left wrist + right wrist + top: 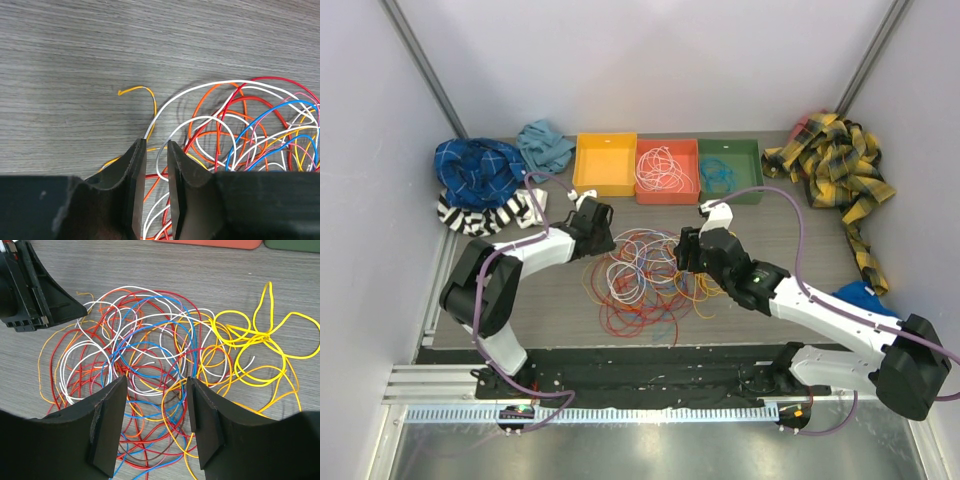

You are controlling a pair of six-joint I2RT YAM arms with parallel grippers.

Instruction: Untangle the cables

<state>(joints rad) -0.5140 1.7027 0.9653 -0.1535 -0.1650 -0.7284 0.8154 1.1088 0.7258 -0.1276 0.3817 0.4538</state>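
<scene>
Left hand [156, 142] stands narrowly apart at the edge of the cables [240, 125]. Right hand [156, 380] stands wide apart over them, gripping nothing.

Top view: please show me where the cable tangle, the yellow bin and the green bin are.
cable tangle [640, 272], top view, middle of the heap.
yellow bin [605, 165], top view, its bare floor.
green bin [748, 168], top view, bare floor on its right side.
</scene>
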